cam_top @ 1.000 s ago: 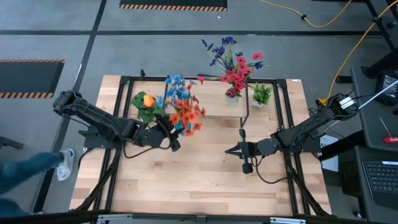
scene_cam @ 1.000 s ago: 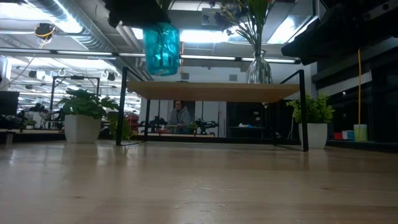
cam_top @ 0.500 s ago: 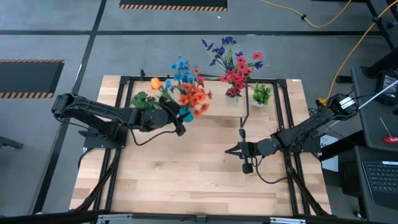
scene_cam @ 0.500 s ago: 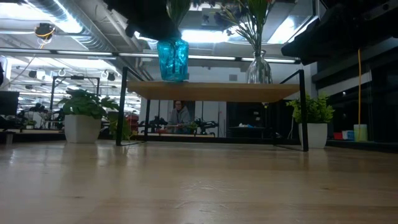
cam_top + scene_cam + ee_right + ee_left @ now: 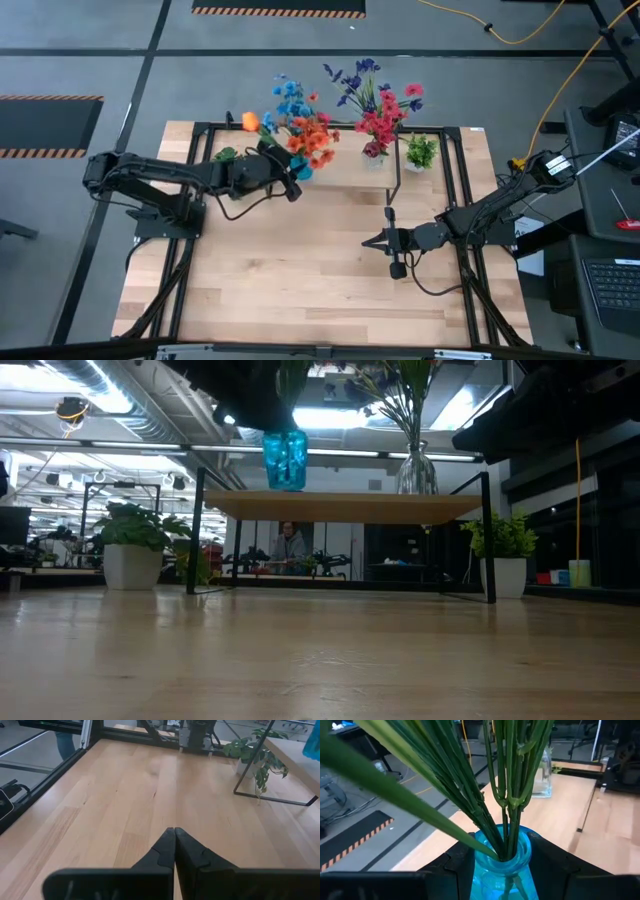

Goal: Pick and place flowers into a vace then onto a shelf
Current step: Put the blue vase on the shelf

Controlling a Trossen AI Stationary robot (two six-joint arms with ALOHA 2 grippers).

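Note:
A blue glass vase (image 5: 285, 459) holds flowers with blue and orange blooms (image 5: 298, 128) on green stems (image 5: 506, 785). My left gripper (image 5: 293, 178) is shut on the vase and holds it over the left part of the shelf (image 5: 340, 506). The vase's bottom is right at the board's top; whether it touches, I cannot tell. My right gripper (image 5: 174, 840) is shut with nothing in it, well above the table's right half (image 5: 391, 246). My left gripper pinches the blue vase just below its rim (image 5: 485, 870), one dark finger (image 5: 452, 870) on either side of it. The fingers come nearly level from the table's left side. The vase stands upright in the hold, and the stems rise out of its mouth.
A clear vase (image 5: 416, 470) with red and purple flowers (image 5: 378, 105) stands on the shelf's right part. White-potted plants stand by the shelf's left legs (image 5: 130, 550) and right legs (image 5: 505, 560). A person (image 5: 290, 545) sits far behind the table.
My left gripper has swung toward the table's far edge and to the right, carrying the blue vase in over the shelf. The vase has stayed upright, and its blooms now stand closer to the clear vase.

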